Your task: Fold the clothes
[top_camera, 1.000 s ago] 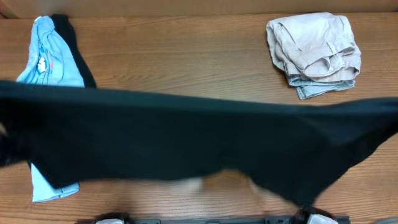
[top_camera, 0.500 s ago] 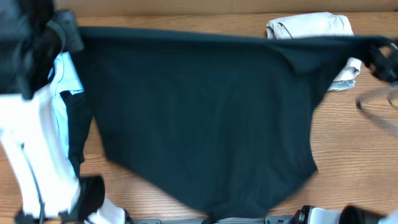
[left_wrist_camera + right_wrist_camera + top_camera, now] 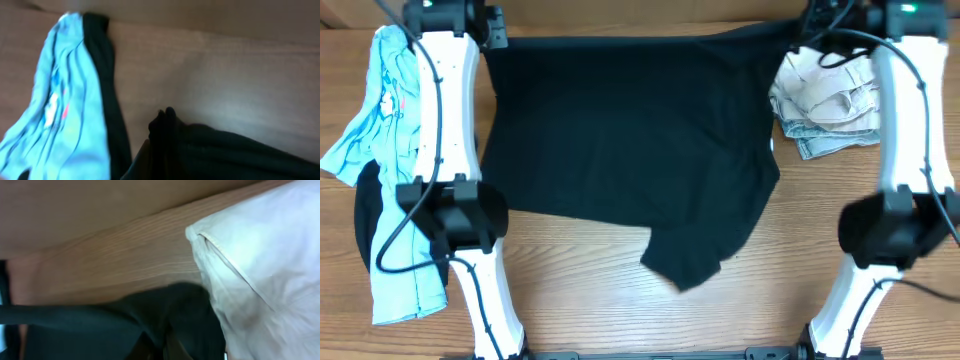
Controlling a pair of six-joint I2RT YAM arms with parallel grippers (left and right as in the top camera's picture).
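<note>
1. Two grippers hold the work. The left gripper point(image 3: 485, 32) and the right gripper point(image 3: 810, 30) each pinch a far corner of the black top point(image 3: 630, 130). In both wrist views the cloth gathers into a peak at the jaws, which reads as a firm clench on fabric, not a loose rest.
2. Between those corners the far edge runs nearly straight. The step in hand therefore looks like spreading the top flat before any fold. Equal outward pull from both arms should hold that edge true.
3. The far part of the top is held up in the air, with only the near part on the table point(image 3: 620, 320), and a flap point(image 3: 695, 260) juts out at the near side. It seems to be a sleeve or a turned-under part, and it likely needs smoothing before the first fold.
4. On the right, the top touches the beige pile point(image 3: 835, 95). A sideways drift on letting go could drag or cover that pile, so a straight lift away seems safest.
5. On the left, the blue T-shirt point(image 3: 395, 110) and another black garment point(image 3: 365, 215) lie beside the left arm, apart from the top and out of its way.
</note>
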